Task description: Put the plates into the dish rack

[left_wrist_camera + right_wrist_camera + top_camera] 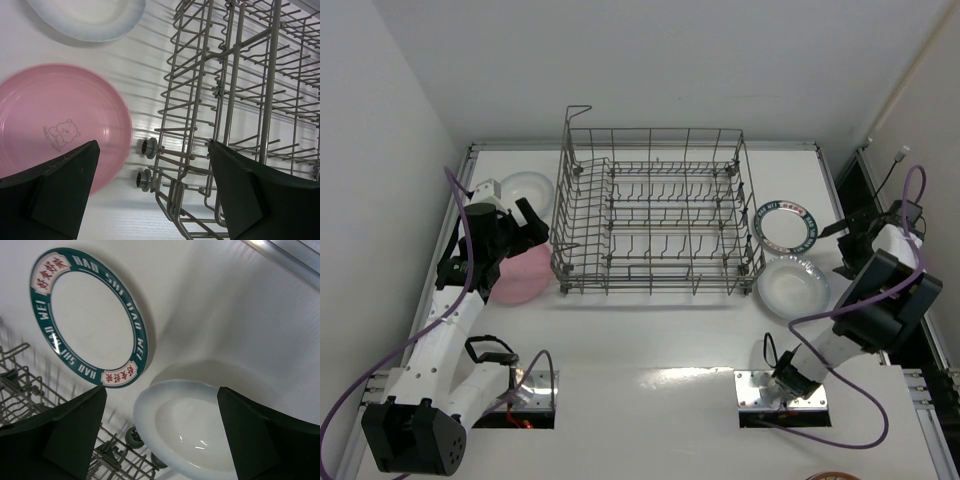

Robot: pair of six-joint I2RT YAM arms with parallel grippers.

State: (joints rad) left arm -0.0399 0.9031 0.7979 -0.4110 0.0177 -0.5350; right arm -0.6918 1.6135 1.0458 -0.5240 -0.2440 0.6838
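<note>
The grey wire dish rack (660, 286) stands in the middle of the table with no plates in it. To its left lie a pink plate (525, 277) and, farther back, a pale white plate (526, 187). To its right lie a plate with a dark teal rim (785, 224) and a pale white plate (793, 286). My left gripper (532, 230) is open and empty above the pink plate's edge (55, 125), next to the rack's left wall (270, 75). My right gripper (842, 250) is open and empty just to the right of the right white plate (195, 430) and the teal-rimmed plate (92, 315).
The rack has small wheels at its lower corners (148, 148) (134, 436). White walls close in the table at the left and back. A metal rail (830, 180) runs along the right edge. The left white plate also shows in the left wrist view (90, 17).
</note>
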